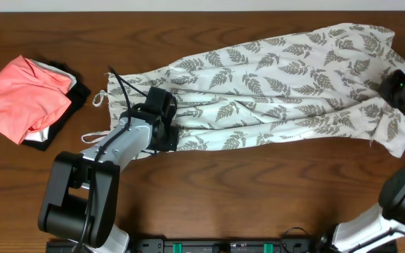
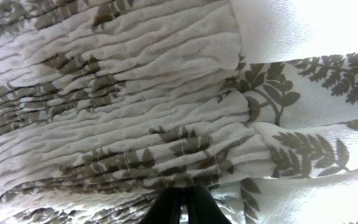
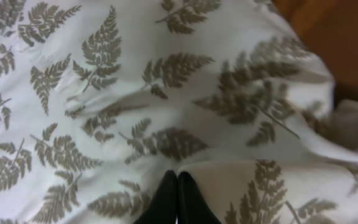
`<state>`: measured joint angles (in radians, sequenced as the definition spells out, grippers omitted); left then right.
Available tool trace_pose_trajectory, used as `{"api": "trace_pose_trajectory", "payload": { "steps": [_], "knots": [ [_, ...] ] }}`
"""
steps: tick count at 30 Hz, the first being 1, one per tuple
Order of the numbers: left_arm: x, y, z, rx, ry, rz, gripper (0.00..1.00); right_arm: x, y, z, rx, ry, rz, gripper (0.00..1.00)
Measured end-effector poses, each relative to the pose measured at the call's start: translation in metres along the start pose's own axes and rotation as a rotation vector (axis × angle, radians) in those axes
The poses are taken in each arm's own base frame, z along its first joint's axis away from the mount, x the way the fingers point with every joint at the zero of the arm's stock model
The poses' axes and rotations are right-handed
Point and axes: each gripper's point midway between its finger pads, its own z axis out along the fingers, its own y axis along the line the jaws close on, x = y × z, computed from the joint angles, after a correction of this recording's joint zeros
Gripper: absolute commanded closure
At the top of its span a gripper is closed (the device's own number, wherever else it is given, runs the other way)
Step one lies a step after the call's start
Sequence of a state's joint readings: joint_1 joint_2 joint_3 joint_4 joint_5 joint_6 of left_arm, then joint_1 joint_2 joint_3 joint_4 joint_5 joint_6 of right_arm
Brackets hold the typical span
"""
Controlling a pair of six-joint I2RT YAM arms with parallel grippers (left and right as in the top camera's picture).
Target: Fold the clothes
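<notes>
White fern-print dress is laid lengthwise on the wooden surface, bodice pinched by the closed left gripper, hem by the closed right gripper — thin cloth that could be lost or skewed if pulled unevenly.

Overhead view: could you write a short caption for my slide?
Fern-print dress laid out; left gripper pinches its strap end, right gripper its hem end.

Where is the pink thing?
In the overhead view, the pink cloth lies far left on the table, atop a black cloth, left of the dress.
</notes>
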<state>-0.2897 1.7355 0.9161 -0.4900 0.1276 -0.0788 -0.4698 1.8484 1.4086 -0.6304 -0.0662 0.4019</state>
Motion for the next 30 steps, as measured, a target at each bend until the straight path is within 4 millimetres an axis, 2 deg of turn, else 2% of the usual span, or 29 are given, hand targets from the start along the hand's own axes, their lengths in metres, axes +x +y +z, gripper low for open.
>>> {"api": "trace_pose_trajectory", "payload": {
  "steps": [5, 12, 23, 27, 28, 30],
  "knots": [
    [0.0, 0.0, 0.0, 0.0, 0.0, 0.0, 0.92, -0.008, 0.003, 0.02, 0.019, 0.011, -0.007, 0.99],
    [0.0, 0.0, 0.0, 0.0, 0.0, 0.0, 0.92, -0.025, 0.005, 0.038, 0.039, -0.002, -0.018, 0.99],
    [0.0, 0.0, 0.0, 0.001, 0.001, 0.0, 0.92, -0.015, -0.01, 0.079, 0.096, 0.038, -0.025, 0.99],
    [0.001, 0.0, 0.0, 0.0, 0.003, 0.0, 0.92, -0.019, -0.015, 0.083, 0.115, 0.021, -0.034, 0.98],
    [0.001, 0.0, 0.0, 0.0, 0.003, 0.0, 0.92, -0.021, -0.016, 0.083, 0.118, 0.016, -0.039, 0.95],
    [0.001, 0.0, 0.0, 0.0, 0.005, 0.0, 0.92, -0.023, -0.022, 0.082, 0.13, 0.012, -0.038, 0.69]
  ]
}}
